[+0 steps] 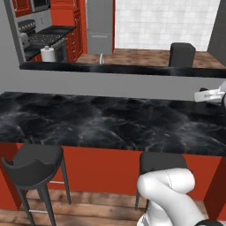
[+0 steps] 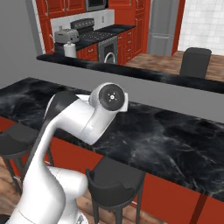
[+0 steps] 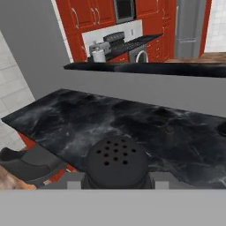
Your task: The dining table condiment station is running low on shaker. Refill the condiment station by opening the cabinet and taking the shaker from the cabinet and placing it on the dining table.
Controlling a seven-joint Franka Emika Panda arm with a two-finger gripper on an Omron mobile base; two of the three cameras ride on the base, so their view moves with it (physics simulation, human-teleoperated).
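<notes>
The tool (image 3: 115, 185) is clamped around the shaker (image 3: 116, 162), whose dark perforated cap shows between the finger tips, held above the near edge of the black marble tabletop (image 3: 132, 123). This looks like the placing step. Next, lower it upright onto the marble, then release.

Left base view: set high behind the arm, facing straight across the dining table (image 1: 110, 123); stools (image 1: 37, 165) at 7 o'clock, far kitchen range (image 1: 46, 37) at 11.

Right base view: same table (image 2: 175, 135) seen obliquely, running 9 to 4 o'clock; arm elbow close, centre frame.

Hand view: close over the table edge (image 3: 132, 119), looking toward the cabinet (image 3: 86, 13) at 11 o'clock. All three share the marble top.
</notes>
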